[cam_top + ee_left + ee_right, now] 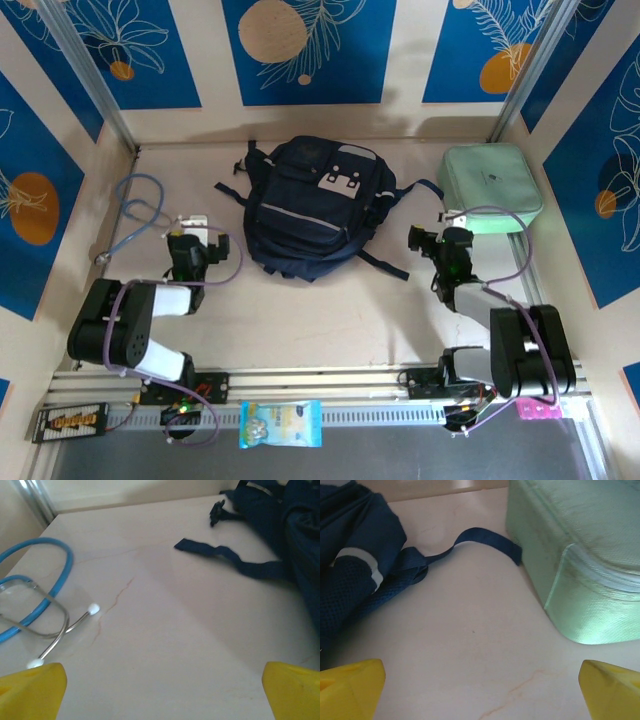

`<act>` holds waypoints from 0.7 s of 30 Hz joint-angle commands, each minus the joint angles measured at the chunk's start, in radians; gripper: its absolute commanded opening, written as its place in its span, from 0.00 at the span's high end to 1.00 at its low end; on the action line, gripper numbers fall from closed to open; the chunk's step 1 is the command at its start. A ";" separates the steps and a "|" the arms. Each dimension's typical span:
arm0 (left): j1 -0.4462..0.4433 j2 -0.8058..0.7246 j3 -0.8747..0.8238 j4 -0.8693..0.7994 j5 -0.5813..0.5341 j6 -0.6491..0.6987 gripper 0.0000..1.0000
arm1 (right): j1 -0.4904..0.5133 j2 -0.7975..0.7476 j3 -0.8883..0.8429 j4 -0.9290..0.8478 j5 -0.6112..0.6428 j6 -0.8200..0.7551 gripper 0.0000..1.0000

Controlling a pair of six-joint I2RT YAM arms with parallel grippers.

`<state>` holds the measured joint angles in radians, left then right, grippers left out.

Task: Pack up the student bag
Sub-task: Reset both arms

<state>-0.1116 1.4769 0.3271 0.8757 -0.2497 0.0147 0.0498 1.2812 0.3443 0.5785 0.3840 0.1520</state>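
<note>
- The student bag (310, 215) lies upper centre on the worktop (330, 320).
- On the left gripper (160, 695), fingers (30, 690) are spread wide, holding nothing.
- On the right gripper (480, 692), fingers (610, 687) are wide apart, empty.

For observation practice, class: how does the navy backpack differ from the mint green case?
The student bag is dark navy, the mint case pale green. The bag is larger, with straps trailing; the case is a neat rounded square. Both lie on the table.

navy student bag (310, 215); mint case (492, 188)
</note>
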 commanded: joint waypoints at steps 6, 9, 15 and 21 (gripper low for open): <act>0.056 0.088 -0.031 0.217 0.153 -0.005 0.01 | -0.041 0.102 0.005 0.222 -0.170 -0.017 0.01; 0.056 0.087 -0.019 0.193 0.134 -0.012 0.01 | -0.037 0.159 0.007 0.277 -0.183 -0.021 0.01; 0.049 0.085 0.014 0.125 0.083 -0.015 0.00 | -0.008 0.245 0.047 0.285 -0.165 -0.052 0.01; 0.046 0.086 0.027 0.100 0.109 -0.003 0.00 | -0.031 0.241 0.060 0.250 -0.190 -0.032 0.01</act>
<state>-0.0673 1.5600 0.3248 1.0008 -0.1570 0.0093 0.0307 1.5215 0.3763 0.8032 0.2211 0.1276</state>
